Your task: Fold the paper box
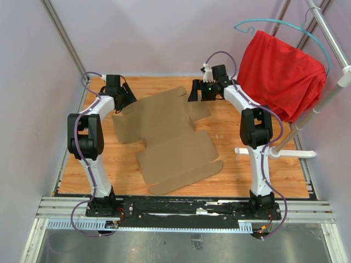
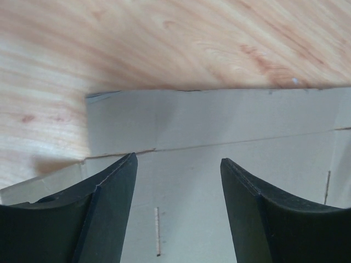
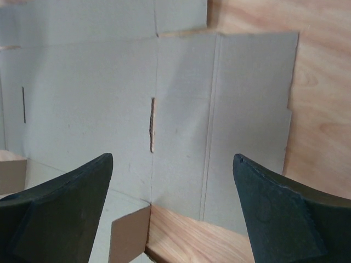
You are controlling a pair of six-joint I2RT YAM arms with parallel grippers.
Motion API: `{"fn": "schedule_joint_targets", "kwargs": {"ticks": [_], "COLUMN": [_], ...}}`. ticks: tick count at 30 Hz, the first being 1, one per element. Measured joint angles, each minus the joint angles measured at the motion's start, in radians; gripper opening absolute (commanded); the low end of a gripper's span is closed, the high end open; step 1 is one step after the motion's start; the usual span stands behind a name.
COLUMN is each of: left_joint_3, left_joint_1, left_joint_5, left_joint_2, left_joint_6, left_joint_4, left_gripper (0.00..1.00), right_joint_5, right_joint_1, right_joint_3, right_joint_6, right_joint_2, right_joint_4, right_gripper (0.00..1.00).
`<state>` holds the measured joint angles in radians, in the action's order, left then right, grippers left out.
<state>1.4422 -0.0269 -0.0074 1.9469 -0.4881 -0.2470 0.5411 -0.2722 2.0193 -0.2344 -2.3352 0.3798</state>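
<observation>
Lying flat, the paper box (image 1: 170, 137) has the left gripper (image 1: 130, 101) and right gripper (image 1: 193, 95) over its far end, both released, empty.

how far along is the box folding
Done: nothing yet; the paper box lies flat and unfolded on the table. In hand: the left hand and right hand hover open over its far flaps, gripping nothing. Left: every flap and wall has to be raised and tucked.
</observation>
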Motion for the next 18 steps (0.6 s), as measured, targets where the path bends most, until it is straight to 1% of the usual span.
{"fn": "schedule_joint_targets", "kwargs": {"ticks": [5,9,14,18], "left_joint_3": [-0.042,-0.070,-0.058,-0.041], "left_joint_1": [0.025,0.043,0.081,0.090], "left_joint_5": [-0.043,-0.070,-0.080,-0.089], "left_joint_2": [0.008,0.008,0.014,0.039], "left_joint_6": [-0.054,-0.075,-0.082,-0.085], "left_joint_4": [-0.022,-0.028,-0.037,-0.034], "left_gripper": [0.70,0.70,0.70,0.70], "right_joint_5": [0.000,-0.001,0.000,0.001], "right_joint_1": [-0.002,-0.007,-0.018,-0.019], "right_joint_3": [-0.089,-0.127,-0.161,-0.164], "right_joint_6": [0.000,0.000,0.000,0.000], "right_joint_2": [0.014,0.020,0.044,0.060], "right_joint_4": [-0.012,-0.017,-0.026,-0.040], "right_gripper": [0.91,0.91,0.91,0.91]}}
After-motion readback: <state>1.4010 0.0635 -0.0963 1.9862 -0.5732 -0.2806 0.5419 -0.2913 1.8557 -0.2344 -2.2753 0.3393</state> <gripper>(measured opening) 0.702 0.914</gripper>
